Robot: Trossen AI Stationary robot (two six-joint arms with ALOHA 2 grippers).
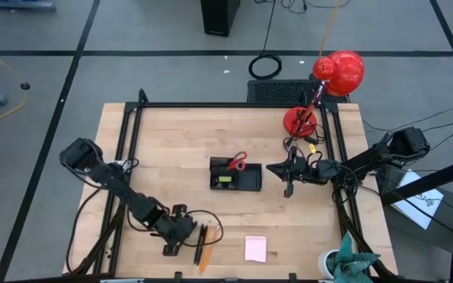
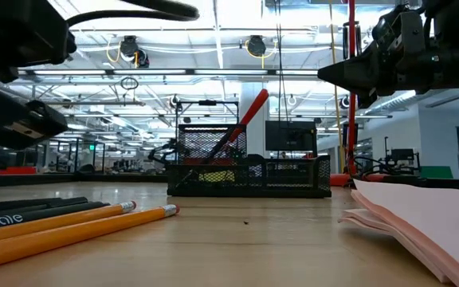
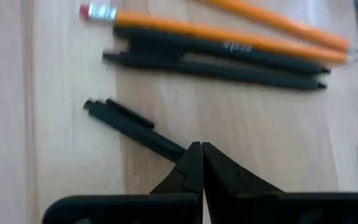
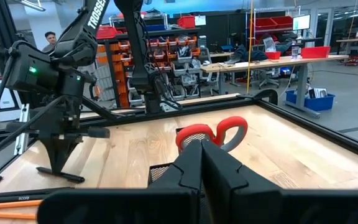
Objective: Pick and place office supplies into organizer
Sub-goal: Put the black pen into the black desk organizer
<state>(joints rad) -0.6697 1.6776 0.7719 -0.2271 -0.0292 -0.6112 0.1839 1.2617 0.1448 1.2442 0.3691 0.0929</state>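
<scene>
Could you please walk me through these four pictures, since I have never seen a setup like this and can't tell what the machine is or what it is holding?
It is a robot with two dark arms at a wooden table, sorting desk items into a small black organizer. One picture looks straight down, one looks level across the tabletop, and two come from cameras on the wrists. The left gripper is shut on a black pen; it hovers by the pens and pencils. The right gripper is also shut but empty, beside the organizer. Red-handled scissors already stand in the organizer. A pink notepad lies on the table, and a red lamp stands at a far corner.
</scene>
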